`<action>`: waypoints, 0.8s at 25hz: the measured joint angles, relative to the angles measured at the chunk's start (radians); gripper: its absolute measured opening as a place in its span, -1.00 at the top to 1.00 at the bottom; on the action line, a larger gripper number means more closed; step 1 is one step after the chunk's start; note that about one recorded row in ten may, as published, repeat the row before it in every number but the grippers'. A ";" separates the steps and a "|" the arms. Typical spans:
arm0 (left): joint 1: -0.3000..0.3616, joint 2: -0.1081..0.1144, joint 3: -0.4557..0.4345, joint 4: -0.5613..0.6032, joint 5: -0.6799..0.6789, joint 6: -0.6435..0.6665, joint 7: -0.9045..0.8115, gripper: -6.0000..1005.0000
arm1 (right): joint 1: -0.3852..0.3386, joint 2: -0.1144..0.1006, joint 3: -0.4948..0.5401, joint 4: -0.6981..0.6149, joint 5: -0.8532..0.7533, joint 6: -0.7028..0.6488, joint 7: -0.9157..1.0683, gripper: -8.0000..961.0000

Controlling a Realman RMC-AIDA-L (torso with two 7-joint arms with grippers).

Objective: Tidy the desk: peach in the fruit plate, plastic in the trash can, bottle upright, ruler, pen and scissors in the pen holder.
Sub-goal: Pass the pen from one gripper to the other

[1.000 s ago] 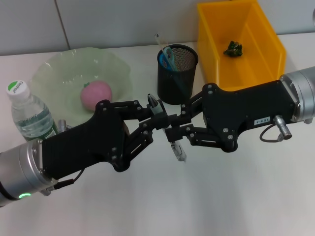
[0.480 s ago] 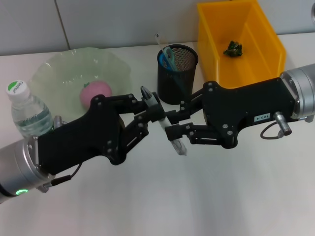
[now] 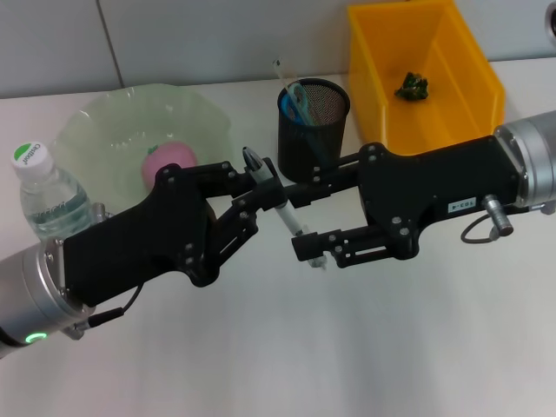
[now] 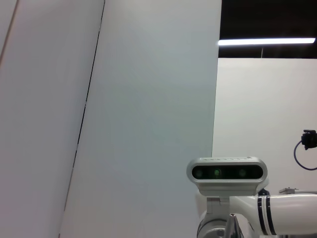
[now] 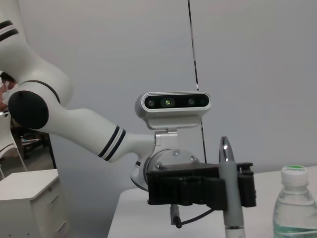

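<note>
The white table (image 3: 365, 347) carries everything observed. The two black arms meet over its middle, well in from every edge.

The yellow trash can (image 3: 426, 82) stands at the far right corner, with a crumpled piece of green plastic (image 3: 412, 86) lying on its floor. The pale green fruit plate (image 3: 113, 130) sits along the far edge toward the left, with the pink peach (image 3: 169, 165) resting inside it.

The left gripper (image 3: 261, 187) reaches in from the near left corner. Its fingers are clamped on the upper part of the pen (image 3: 282, 213), which is held off the table surface and tilted, its dark tip pointing toward the far edge. The right gripper (image 3: 308, 213) comes in from the right edge. Its jaws stand apart, one above and one below the pen; the lower finger appears to lie against the pen's lower end, though actual contact cannot be confirmed.

The water bottle (image 3: 48, 204) is upright near the left edge, just beside the fruit plate. The black mesh pen holder (image 3: 313, 130) stands between plate and trash can, toward the far edge, with blue-handled scissors (image 3: 297, 100) and a clear ruler (image 3: 281, 74) standing in it.
</note>
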 joint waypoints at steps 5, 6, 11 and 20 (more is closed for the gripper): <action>0.002 0.000 0.000 0.000 -0.007 0.000 -0.006 0.70 | -0.012 0.003 0.008 -0.027 0.007 -0.009 0.014 -0.17; 0.002 0.000 0.000 0.000 -0.011 0.000 -0.009 0.70 | -0.016 0.004 0.009 -0.042 0.009 -0.008 0.028 -0.17; 0.004 0.000 0.000 0.000 -0.012 0.000 -0.010 0.70 | -0.038 0.016 0.015 -0.084 0.013 -0.006 0.038 -0.17; 0.038 0.001 0.011 0.000 -0.080 0.041 -0.011 0.70 | -0.114 0.017 0.037 -0.105 0.142 -0.006 0.015 -0.61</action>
